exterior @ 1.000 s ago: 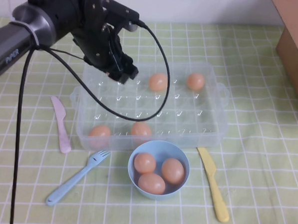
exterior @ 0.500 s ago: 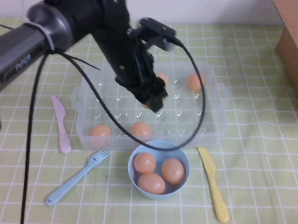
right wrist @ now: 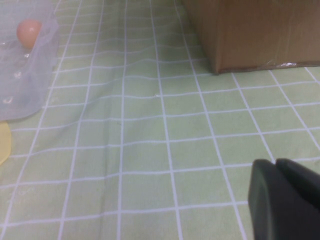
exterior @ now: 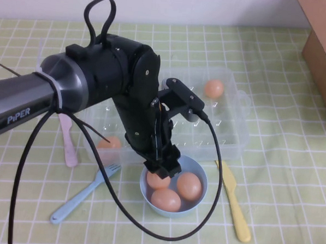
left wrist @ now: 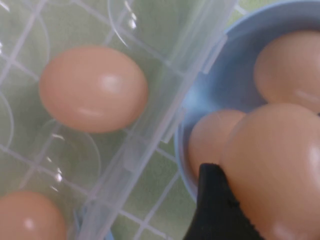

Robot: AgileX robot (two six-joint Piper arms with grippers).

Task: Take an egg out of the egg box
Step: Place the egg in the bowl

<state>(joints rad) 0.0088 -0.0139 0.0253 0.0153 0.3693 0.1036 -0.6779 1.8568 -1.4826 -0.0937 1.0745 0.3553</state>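
The clear egg box [exterior: 234, 128] lies mid-table. One egg [exterior: 213, 87] shows at its far right and one [exterior: 110, 143] at its near left; my arm hides the rest. My left gripper [exterior: 163, 166] is over the far-left rim of the light-blue bowl [exterior: 200, 198], shut on an orange-tan egg [left wrist: 280, 175] with one black finger [left wrist: 212, 210] against it. The left wrist view also shows two eggs in the box [left wrist: 93, 89] and the bowl [left wrist: 210, 95] holding eggs. My right gripper [right wrist: 276, 162] is shut, low over the cloth to the right, out of the high view.
The bowl holds three eggs [exterior: 188, 185]. A yellow knife [exterior: 233, 199] lies right of it, a blue fork [exterior: 82, 194] left of it, a pink knife [exterior: 68, 141] left of the box. A cardboard box [exterior: 325, 48] stands at the far right.
My left gripper has moved with its egg from the box's far left, across the box, down to the bowl's far-left rim. The right gripper has not visibly changed.
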